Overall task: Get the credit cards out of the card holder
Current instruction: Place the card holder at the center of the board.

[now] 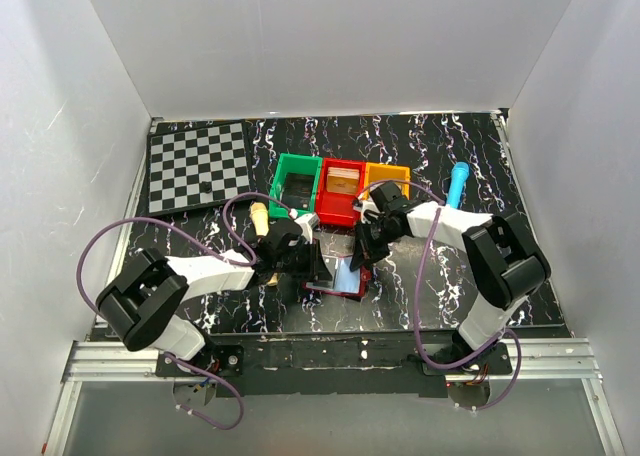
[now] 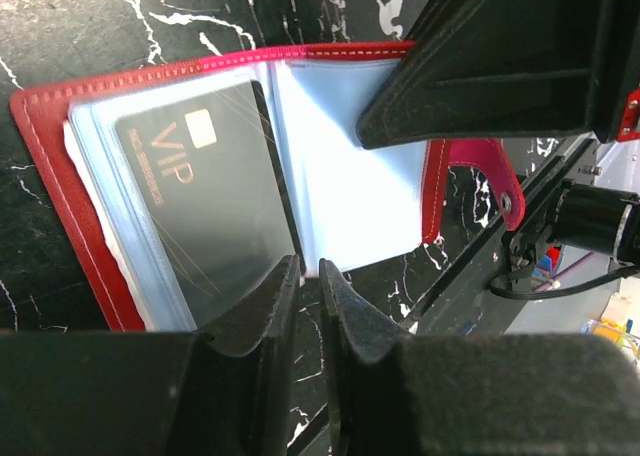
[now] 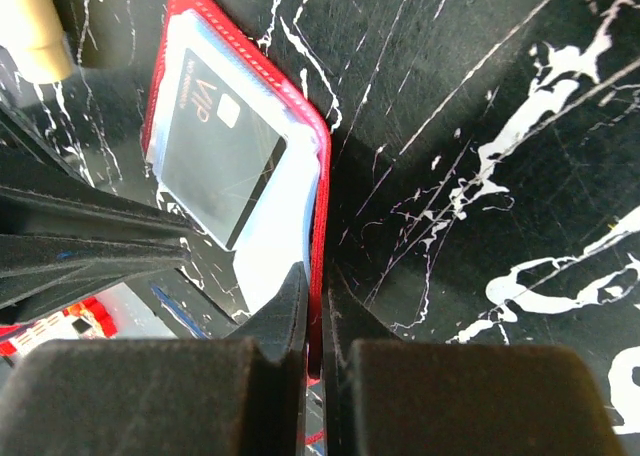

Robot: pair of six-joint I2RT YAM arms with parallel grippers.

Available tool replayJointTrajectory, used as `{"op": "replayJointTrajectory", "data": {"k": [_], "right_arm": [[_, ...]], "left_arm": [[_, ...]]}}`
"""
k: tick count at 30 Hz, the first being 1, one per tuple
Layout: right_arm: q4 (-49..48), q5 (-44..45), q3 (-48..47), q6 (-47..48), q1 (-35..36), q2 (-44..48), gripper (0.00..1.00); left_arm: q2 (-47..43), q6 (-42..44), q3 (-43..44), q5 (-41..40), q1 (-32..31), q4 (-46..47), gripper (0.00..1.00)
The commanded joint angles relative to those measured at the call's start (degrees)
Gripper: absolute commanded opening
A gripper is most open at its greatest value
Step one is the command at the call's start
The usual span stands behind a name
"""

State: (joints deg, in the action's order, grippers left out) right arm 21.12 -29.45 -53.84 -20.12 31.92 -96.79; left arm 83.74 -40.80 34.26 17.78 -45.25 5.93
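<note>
Card holder point(image 2: 340, 196) edge between left fingers point(image 2: 258, 321); right fingers point(image 3: 278, 321)

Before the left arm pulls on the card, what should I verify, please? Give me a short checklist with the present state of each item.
1. Card holder lies open on the table: ok.
2. Right gripper is shut on its red cover edge: ok.
3. Left gripper sits at the lower edge of the VIP card: ok.
4. Left fingers pinch the card itself, not only the clear sleeve: cannot tell.
5. Card is out of the sleeve: not ok, it sits inside.
</note>
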Motion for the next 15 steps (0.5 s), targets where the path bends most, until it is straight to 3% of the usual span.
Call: {"op": "replayJointTrajectory", "data": {"k": [1,7,11,15], "right_arm": [[4.19,2.03,-3.37,3.07,1.30,-2.34,0.09],[5.15,4.57,-3.37,1.75,1.39,0.37,0.41],[8.57,7.47,-5.04,1.66,1.30,4.41,0.50],[13.49,12.12,-7.06,1.23,1.39,9.68,0.54]], "left_arm": [[0.72,-0.07,1.33,-0.11,0.78,-0.48,0.13],[1.42,-0.51,1.16,-0.38,1.13,-0.13,0.12],[0.90,-0.51,1.16,-0.55,1.22,-0.22,0.12],[-0.25,-0.60,0.72,-0.82,1.22,-0.22,0.13]]}}
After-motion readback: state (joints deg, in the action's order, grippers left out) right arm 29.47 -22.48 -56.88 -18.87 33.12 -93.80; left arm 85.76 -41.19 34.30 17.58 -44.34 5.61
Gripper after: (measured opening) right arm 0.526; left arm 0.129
